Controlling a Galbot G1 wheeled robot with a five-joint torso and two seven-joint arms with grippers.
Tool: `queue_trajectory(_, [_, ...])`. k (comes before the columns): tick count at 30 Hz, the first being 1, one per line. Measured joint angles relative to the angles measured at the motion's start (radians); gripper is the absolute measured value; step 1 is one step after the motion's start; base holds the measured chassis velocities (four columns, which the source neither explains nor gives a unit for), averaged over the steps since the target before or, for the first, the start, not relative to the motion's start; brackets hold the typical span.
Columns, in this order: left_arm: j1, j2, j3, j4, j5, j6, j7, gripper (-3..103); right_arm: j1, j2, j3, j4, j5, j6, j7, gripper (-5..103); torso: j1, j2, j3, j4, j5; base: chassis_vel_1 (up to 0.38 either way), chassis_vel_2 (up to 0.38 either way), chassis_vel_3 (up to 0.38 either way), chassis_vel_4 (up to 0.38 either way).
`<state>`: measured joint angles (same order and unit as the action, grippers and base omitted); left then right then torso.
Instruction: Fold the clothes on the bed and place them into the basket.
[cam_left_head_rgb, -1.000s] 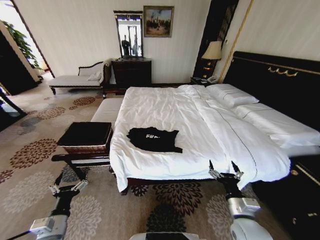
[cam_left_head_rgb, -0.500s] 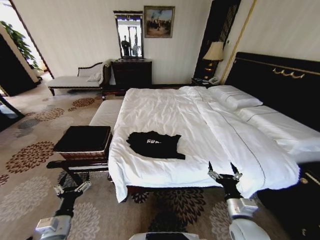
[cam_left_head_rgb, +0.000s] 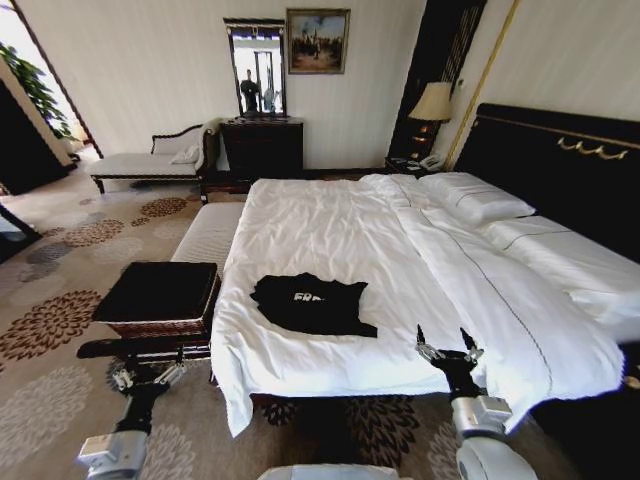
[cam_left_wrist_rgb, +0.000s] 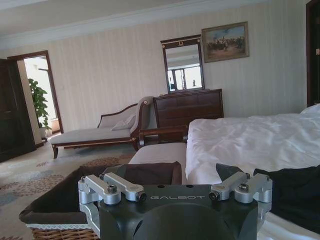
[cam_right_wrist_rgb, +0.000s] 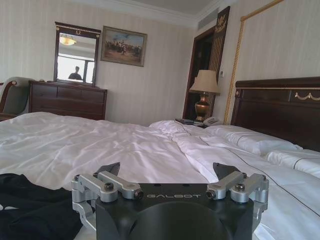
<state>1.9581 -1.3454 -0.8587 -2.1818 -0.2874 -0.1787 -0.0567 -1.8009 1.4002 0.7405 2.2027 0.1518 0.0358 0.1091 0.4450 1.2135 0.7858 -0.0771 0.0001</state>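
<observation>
A black T-shirt, the clothes (cam_left_head_rgb: 310, 305), lies crumpled near the foot of the bed (cam_left_head_rgb: 340, 225), white lettering partly showing. The brown wicker basket (cam_left_head_rgb: 155, 295) with a dark inside sits on a dark stand left of the bed's corner. My left gripper (cam_left_head_rgb: 146, 377) hangs open over the carpet below the basket. My right gripper (cam_left_head_rgb: 446, 346) is open at the duvet's front edge, right of the shirt. In the left wrist view the gripper (cam_left_wrist_rgb: 175, 181) faces the basket (cam_left_wrist_rgb: 60, 231) and the shirt (cam_left_wrist_rgb: 295, 195). In the right wrist view the gripper (cam_right_wrist_rgb: 170, 176) looks across the bed (cam_right_wrist_rgb: 125, 145) beside the shirt (cam_right_wrist_rgb: 30, 210).
A pale striped bench (cam_left_head_rgb: 210, 232) runs along the bed's left side behind the basket. A chaise longue (cam_left_head_rgb: 140, 162), dark dresser (cam_left_head_rgb: 262, 146) with mirror and a lamp (cam_left_head_rgb: 428, 103) line the far wall. The dark headboard (cam_left_head_rgb: 560, 170) stands at right. Patterned carpet (cam_left_head_rgb: 60, 300) lies open at left.
The whole view has shifted as the camera came closer to the bed and basket. The shirt lies as before, and both grippers stay open in front.
</observation>
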Motion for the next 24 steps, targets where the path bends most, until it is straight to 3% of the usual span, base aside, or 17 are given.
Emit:
queue_trajectory(21, [0.002, -0.004, 0.015, 0.017, 0.011, -0.003, -0.001, 100, 0.003, -0.007, -0.012, -0.014, -0.001, -0.024, 0.017, 100, 0.000, 0.000, 0.000, -0.0002, 0.0000, -0.104, 0.108, 0.110, -0.102])
queue_trajectory(24, [0.002, -0.005, 0.019, 0.018, 0.013, -0.003, -0.002, 100, 0.013, -0.023, -0.022, -0.020, 0.045, -0.035, 0.037, 100, 0.000, 0.000, 0.000, -0.0001, 0.0000, -0.106, 0.091, 0.094, -0.100])
